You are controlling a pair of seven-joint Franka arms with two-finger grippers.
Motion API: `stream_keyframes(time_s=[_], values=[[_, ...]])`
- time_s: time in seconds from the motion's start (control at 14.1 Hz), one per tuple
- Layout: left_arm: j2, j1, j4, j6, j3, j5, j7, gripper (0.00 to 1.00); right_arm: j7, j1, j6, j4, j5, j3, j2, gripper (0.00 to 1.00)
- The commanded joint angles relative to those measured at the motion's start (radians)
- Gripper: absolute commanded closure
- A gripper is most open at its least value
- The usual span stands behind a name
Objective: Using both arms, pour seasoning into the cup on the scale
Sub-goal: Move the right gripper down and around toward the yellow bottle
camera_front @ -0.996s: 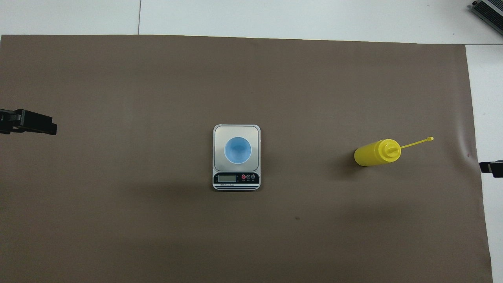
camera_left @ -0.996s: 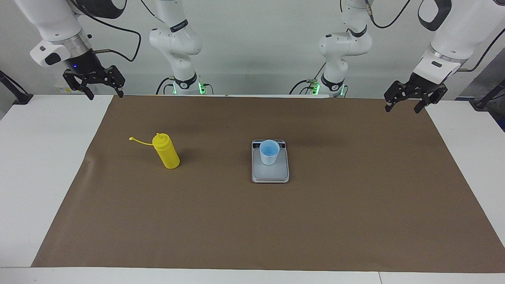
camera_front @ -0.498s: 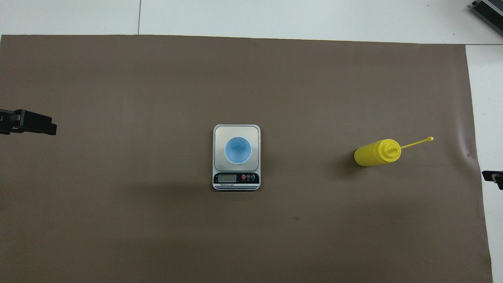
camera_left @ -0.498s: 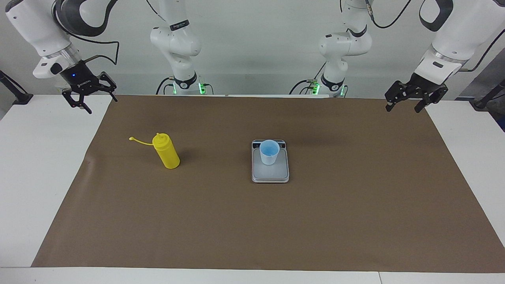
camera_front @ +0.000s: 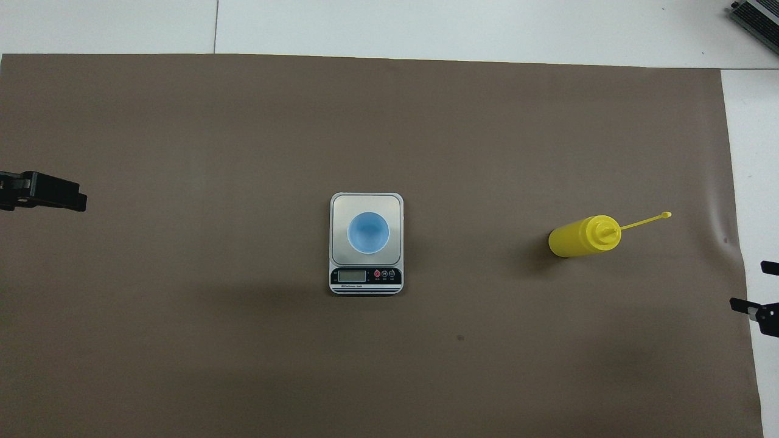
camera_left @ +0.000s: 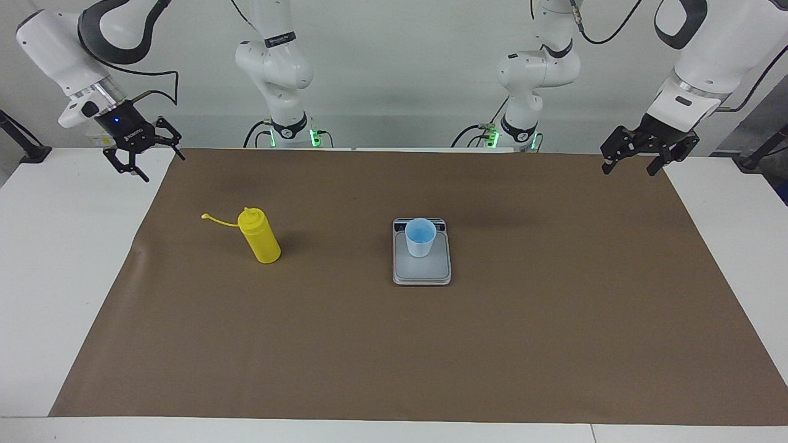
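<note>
bottle: the yellow squeeze bottle [camera_left: 261, 236] stands upright on the brown mat [camera_left: 394, 344], toward the right arm's end of the table, well apart from the scale. nobody is holding it.
strap: its thin cap strap [camera_left: 217, 219] sticks out sideways from the nozzle, pointing away from the scale toward the mat's edge.
cup: the pale blue cup [camera_left: 420, 237] sits upright on the scale's plate, mouth open and looking empty from above.
scale: the silver scale [camera_left: 422, 267] lies mid-mat, its dark display strip at the end nearer the robots.
key relation: the bottle's long axis runs straight up, so i'd expect a sideways grip round its body. it is farther from the robots than the spot under the right gripper, and the scale lies on toward the left arm's end.
nearer arm: the right one, clearly; the left is well apart from the bottle.
right gripper: the right gripper [camera_left: 143, 157] hangs in the air by the middle of the mat's right side edge, fingers spread wide, empty.
left gripper: the left gripper [camera_left: 634, 161] waits over the middle of the mat's left side edge, fingers wide, empty.
writing: the scale has a blank display and small round buttons; the print under them is too small to read, as is the white lettering on the right gripper's body.
progress: my guess is nothing has been poured yet.
</note>
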State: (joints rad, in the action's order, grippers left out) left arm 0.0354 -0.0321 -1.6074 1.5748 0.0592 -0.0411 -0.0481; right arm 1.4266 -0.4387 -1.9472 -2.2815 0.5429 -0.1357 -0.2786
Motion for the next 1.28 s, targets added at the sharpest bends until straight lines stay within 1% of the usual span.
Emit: stream_keyframes(time_s=[0.0,0.21,0.28,0.36,0.5,0.64,0.78,0.92,1.07,1.21], values=[[0.003,-0.015,0.0,-0.01,0.008,-0.013,-0.013,0.0,0.116,-0.009,-0.05,-0.085,0.115,0.005,-0.033,0.0],[0.004,-0.017,0.0,-0.01,0.008,-0.013,-0.012,0.0,0.213,-0.003,-0.09,-0.131,0.179,0.005,-0.031,0.0],[0.003,-0.015,0.0,-0.009,0.008,-0.013,-0.012,0.0,0.239,-0.002,-0.093,-0.142,0.21,0.005,-0.027,0.0],[0.004,-0.015,0.0,-0.01,0.008,-0.013,-0.013,0.0,0.282,0.0,-0.099,-0.162,0.266,0.005,-0.019,0.0],[0.004,-0.015,0.0,-0.01,0.008,-0.013,-0.013,0.0,0.403,0.0,-0.143,-0.202,0.351,0.007,0.007,0.0],[0.003,-0.015,0.0,-0.01,0.008,-0.013,-0.012,0.0,0.498,0.003,-0.145,-0.205,0.416,0.007,0.038,0.0],[0.003,-0.015,0.0,-0.01,0.008,-0.013,-0.013,0.0,0.523,0.031,-0.148,-0.211,0.468,0.007,0.052,0.0],[0.003,-0.015,0.0,-0.01,0.008,-0.013,-0.012,0.0,0.555,0.04,-0.176,-0.239,0.52,0.007,0.056,0.0],[0.004,-0.015,0.0,-0.01,0.008,-0.013,-0.013,0.0,0.619,0.072,-0.182,-0.243,0.58,0.007,0.084,0.0],[0.003,-0.015,0.0,-0.01,0.008,-0.013,-0.012,0.0,0.646,0.081,-0.171,-0.247,0.629,0.008,0.113,0.0]])
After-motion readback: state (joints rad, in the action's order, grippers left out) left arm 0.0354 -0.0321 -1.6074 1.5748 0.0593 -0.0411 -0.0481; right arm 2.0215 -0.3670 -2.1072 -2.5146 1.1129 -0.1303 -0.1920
